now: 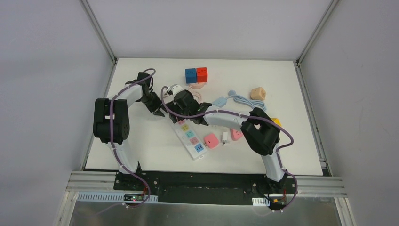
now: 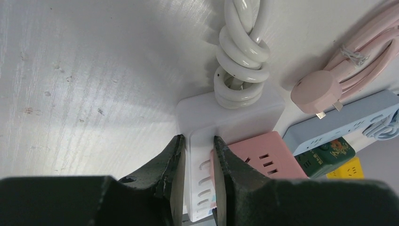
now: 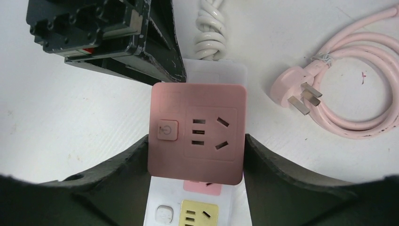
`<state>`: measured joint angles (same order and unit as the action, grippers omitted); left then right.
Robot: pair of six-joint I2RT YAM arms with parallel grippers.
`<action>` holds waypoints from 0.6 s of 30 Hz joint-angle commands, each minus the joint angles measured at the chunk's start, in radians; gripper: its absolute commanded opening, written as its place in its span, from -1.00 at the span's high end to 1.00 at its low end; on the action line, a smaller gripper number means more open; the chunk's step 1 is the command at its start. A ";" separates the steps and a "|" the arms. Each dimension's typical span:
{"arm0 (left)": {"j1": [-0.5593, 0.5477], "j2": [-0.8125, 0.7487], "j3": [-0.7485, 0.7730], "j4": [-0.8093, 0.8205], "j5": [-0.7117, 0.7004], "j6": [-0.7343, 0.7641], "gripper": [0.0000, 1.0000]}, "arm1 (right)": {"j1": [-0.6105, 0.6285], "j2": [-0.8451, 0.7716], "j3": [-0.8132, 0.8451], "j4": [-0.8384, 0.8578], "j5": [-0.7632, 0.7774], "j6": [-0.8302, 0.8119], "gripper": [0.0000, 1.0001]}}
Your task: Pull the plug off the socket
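**Adapter gripped, pull not yet made**

The white power strip (image 1: 190,136) lies at an angle in the middle of the worktop (image 1: 141,141). Its knotted white cord (image 2: 240,61) leads off from the far end. The thing to be pulled, a pink adapter (image 3: 197,132), sits on the strip at that far end, just beside the cord. It covers the full width of the strip there, and the strip's pink and yellow sockets show just below it in the right wrist view.

The right tool (image 3: 196,140) straddles the adapter, one finger against its left side and the other against its right. It looks to be grasping the adapter, with no gap visible on either side.

The left tool (image 2: 197,141) is down on the strip next to the adapter, on the cord end. Its jaws stand nearly together, with a thin band of white strip showing between them. I cannot tell whether it is pinching part of the strip or only pressing on it. Either way, it looks placed to hold the strip down.

By my reading, the reach and the grip are done, but the adapter looks fully seated, so the pull itself is left. What remains is a straight lift by the right tool while the strip is held in place.

A loose pink plug (image 3: 296,92) with its coiled cable lies close by, apart from both tools.
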<state>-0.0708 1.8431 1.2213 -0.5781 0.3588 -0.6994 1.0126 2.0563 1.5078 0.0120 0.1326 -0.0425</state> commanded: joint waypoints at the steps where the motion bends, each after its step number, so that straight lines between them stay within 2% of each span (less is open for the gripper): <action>1: -0.055 0.105 -0.040 -0.091 0.014 -0.043 0.52 | -0.021 -0.108 0.012 0.221 -0.308 0.091 1.00; 6: -0.055 0.123 -0.035 -0.101 0.035 -0.052 0.55 | -0.071 -0.117 -0.015 0.323 -0.478 0.210 1.00; 8: -0.055 0.124 -0.040 -0.097 0.036 -0.055 0.56 | -0.076 -0.108 -0.018 0.339 -0.489 0.222 1.00; 18: -0.055 0.140 -0.046 -0.119 0.026 -0.055 0.57 | -0.003 -0.107 -0.019 0.277 -0.204 0.000 1.00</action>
<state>-0.0708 1.8721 1.2438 -0.6178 0.3943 -0.7261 0.9260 2.0315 1.4586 0.0643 -0.0517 -0.0044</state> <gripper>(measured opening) 0.232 0.648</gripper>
